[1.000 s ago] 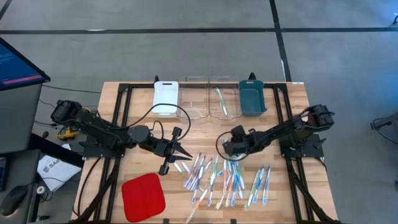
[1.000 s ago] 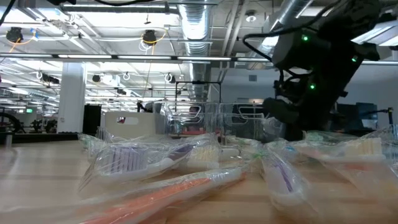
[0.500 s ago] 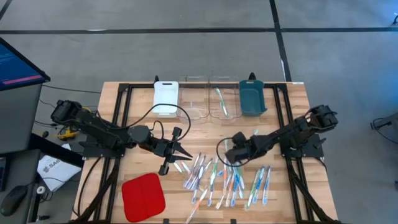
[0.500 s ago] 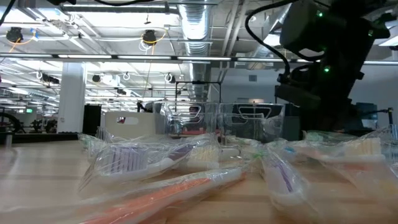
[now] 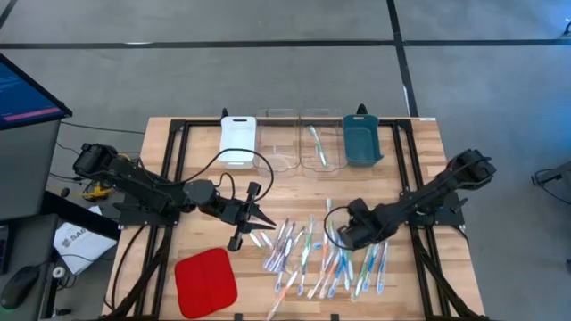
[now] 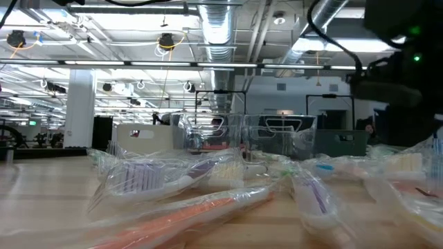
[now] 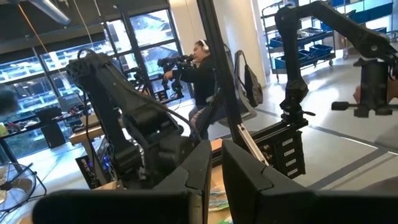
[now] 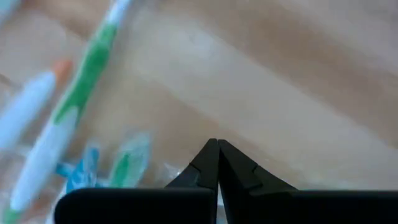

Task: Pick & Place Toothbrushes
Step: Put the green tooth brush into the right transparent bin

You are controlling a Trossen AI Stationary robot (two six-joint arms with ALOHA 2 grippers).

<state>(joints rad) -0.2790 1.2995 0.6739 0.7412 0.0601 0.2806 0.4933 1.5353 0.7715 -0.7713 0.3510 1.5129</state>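
Right gripper [image 5: 337, 239], jaws pressed fully together and empty, lowered over the right half of the scattered toothbrushes [image 5: 326, 254]; shifted toward the table's near edge and slightly up compared with a second ago, when positioned lower down and nearer the trays. Fingertips [image 8: 216, 152] close above bare wood, a green-accented brush [image 8: 87, 68] just beside. No brush gripped yet; jaws would need to part before any pick, so likely a fresh approach to the next brush. Left gripper [image 5: 254, 217], nearly closed, nothing visibly held, parked at the pile's left edge, unchanged. Red square pad [image 5: 205, 281] near the front left. Farther back, one toothbrush [image 5: 316, 145] already lying in a clear tray [image 5: 322, 161], between another clear tray [image 5: 277, 138] and the teal tray [image 5: 361, 139].
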